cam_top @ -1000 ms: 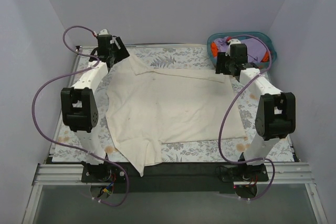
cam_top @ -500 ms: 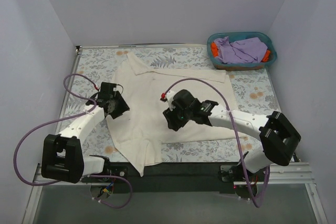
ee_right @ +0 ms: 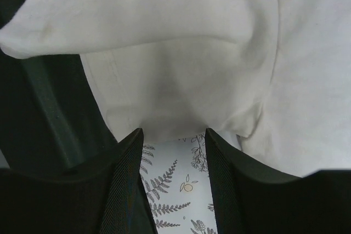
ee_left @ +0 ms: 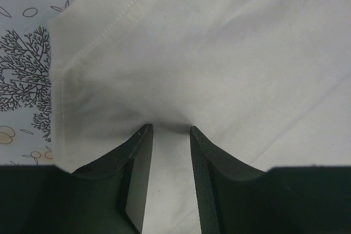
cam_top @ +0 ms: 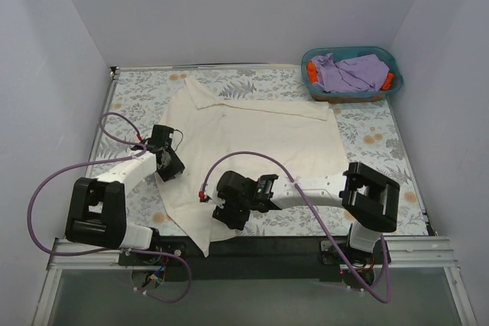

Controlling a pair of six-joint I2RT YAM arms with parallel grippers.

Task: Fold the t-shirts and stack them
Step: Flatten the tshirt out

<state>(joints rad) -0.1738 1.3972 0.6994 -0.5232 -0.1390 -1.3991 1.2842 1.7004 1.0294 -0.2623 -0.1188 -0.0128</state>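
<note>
A large cream t-shirt (cam_top: 252, 139) lies spread flat on the floral tablecloth. My left gripper (cam_top: 173, 167) is low at the shirt's left edge. In the left wrist view it (ee_left: 170, 130) is open, its tips down on the cream cloth (ee_left: 219, 53) beside a stitched hem. My right gripper (cam_top: 225, 217) is at the shirt's front hem, near the front left corner. In the right wrist view it (ee_right: 174, 131) is open, with bare tablecloth between the fingers and the cream cloth's edge (ee_right: 181, 36) at their tips. A lavender garment (cam_top: 348, 72) and an orange-red one (cam_top: 311, 74) lie in the basket.
A teal plastic basket (cam_top: 391, 62) stands at the back right corner. The floral tablecloth (cam_top: 137, 97) shows around the shirt. A black strip (cam_top: 267, 248) runs along the table's front edge, and the shirt's corner hangs over it. Purple cables loop beside both arms.
Both arms came from the table's far side toward the front. The left gripper came down to the shirt's left edge. The right gripper crossed over the shirt to its front hem.
</note>
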